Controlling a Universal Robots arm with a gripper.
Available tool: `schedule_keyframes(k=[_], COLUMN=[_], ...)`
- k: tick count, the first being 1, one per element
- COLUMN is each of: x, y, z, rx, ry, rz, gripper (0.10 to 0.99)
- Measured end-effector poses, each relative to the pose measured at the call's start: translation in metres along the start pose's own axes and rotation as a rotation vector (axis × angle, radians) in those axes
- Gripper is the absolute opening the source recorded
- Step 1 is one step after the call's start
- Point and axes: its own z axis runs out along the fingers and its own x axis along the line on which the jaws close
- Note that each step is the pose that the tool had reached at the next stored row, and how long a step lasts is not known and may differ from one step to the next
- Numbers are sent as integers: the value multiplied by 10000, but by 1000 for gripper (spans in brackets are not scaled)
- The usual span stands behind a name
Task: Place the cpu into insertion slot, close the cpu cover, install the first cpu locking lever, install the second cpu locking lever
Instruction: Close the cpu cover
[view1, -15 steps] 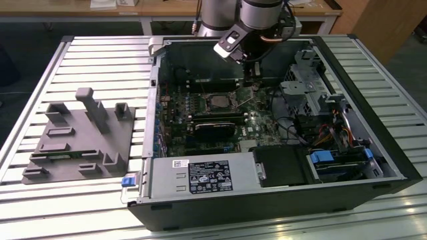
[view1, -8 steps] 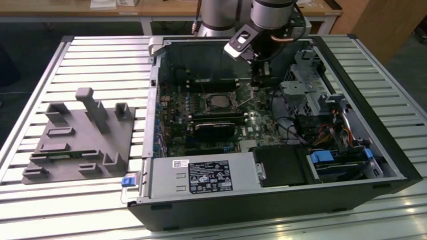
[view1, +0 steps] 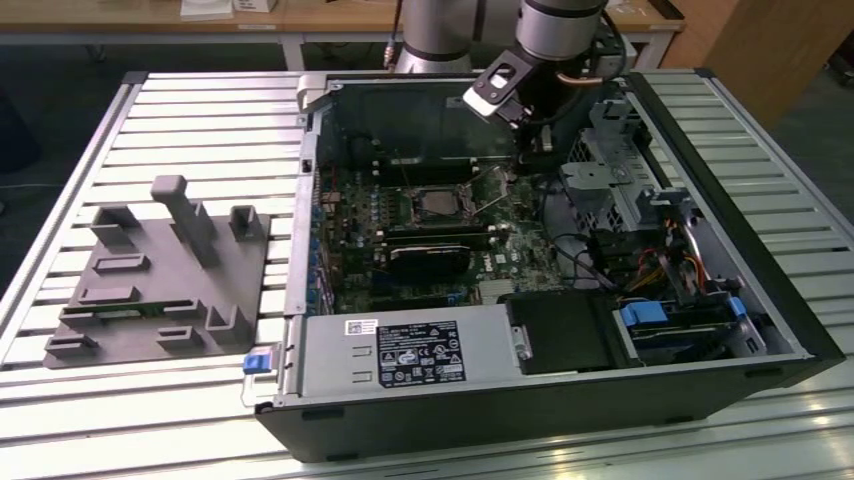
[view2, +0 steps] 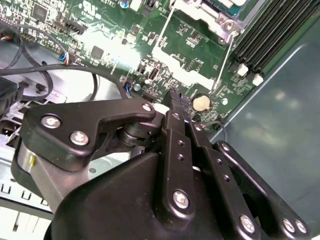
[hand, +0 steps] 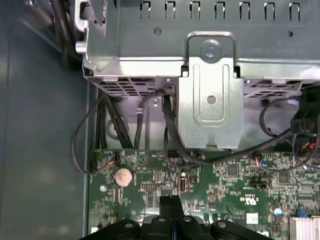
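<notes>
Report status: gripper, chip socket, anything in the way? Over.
Gripper shut, nothing held, over the green board. Socket apart from it, toward the exterior view's left; chip not confirmed. Black cables close by.

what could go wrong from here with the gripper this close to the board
1. The gripper is shut and appears low over the green board, near the round coin battery. A slip downward could scrape small parts.
2. Black cables hang loose just beyond the tip and could snag.
3. A thin metal lever by the socket lies close to the fingers and might get knocked or bent.
</notes>
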Motion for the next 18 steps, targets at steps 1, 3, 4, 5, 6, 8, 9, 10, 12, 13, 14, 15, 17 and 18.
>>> schedule_keyframes(k=[1, 3, 4, 5, 6, 8, 9, 10, 12, 13, 14, 15, 17, 18], x=[0, -1, -1, -2, -2, -3, -3, -4, -4, -5, -5, -5, -6, -6], y=[6, 13, 14, 13, 13, 13, 12, 12, 11, 11, 10, 10, 10, 10], z=[13, 41, 56, 71, 87, 120, 137, 155, 189, 205, 219, 231, 238, 238], rx=[3, 8, 11, 13, 15, 21, 23, 27, 34, 38, 43, 49, 54, 54], ry=[0, 1, 1, 0, 0, 0, 0, -2, -1, 0, 0, 0, -3, -3], rz=[0, 0, 1, 4, 6, 10, 12, 13, 15, 15, 16, 16, 16, 16], gripper=[106, 106, 106, 106, 106, 106, 106, 106, 106, 106, 106, 106, 106, 106])
